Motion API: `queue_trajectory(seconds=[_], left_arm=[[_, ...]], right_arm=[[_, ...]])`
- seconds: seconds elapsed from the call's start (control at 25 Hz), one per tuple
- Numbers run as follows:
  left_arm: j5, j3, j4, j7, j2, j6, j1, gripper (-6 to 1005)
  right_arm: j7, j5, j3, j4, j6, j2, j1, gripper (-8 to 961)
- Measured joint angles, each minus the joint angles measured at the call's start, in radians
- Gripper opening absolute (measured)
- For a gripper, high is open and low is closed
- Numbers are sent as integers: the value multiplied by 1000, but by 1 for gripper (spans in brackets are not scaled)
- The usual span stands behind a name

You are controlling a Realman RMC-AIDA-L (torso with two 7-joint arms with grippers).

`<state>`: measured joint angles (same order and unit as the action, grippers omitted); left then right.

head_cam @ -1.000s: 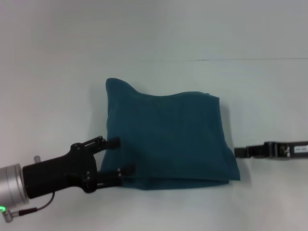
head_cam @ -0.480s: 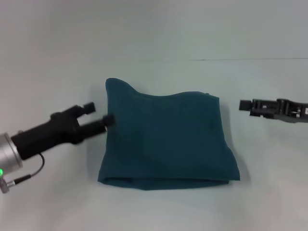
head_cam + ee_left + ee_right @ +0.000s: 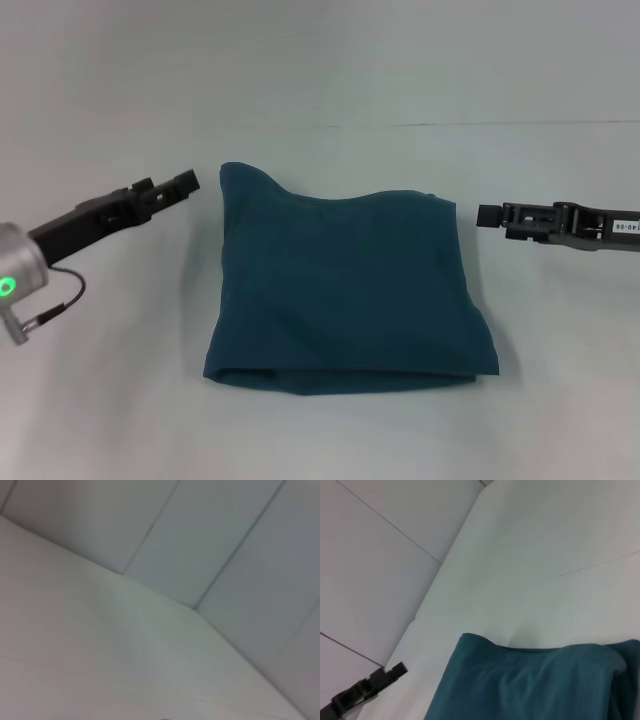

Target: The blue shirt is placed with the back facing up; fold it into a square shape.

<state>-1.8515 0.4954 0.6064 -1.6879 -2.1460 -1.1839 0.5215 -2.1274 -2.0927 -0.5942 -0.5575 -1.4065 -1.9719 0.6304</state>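
Observation:
The blue shirt (image 3: 345,285) lies folded into a rough square on the white table, with a doubled edge along its near side and its far left corner bulging up. My left gripper (image 3: 180,184) hovers just left of that far left corner, clear of the cloth and holding nothing. Off the shirt's far right corner my right gripper (image 3: 490,215) hovers, a short gap away, also holding nothing. The right wrist view shows the shirt (image 3: 535,685) with the left gripper (image 3: 390,674) beyond it. Only table and wall show in the left wrist view.
The white table (image 3: 320,440) runs on past a seam line (image 3: 500,124) a little behind the shirt. Pale wall panels (image 3: 210,535) stand behind the table. Nothing else lies on the surface.
My left gripper drew back from the shirt's near left edge and moved toward the far left corner. My right gripper rose from the shirt's near right side to beside its far right corner.

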Motion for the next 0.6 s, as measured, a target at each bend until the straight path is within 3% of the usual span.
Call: queue_trajectory(seconds=[0.16, 0.6], left_arm=[[-10, 40, -4, -12, -13, 128, 38, 892], [-4, 216, -47, -3, -16, 281, 103, 890]], right_arm=[[-23, 0, 0, 0, 0, 6, -5, 915], [-40, -10, -3, 3, 14, 1, 5, 915]])
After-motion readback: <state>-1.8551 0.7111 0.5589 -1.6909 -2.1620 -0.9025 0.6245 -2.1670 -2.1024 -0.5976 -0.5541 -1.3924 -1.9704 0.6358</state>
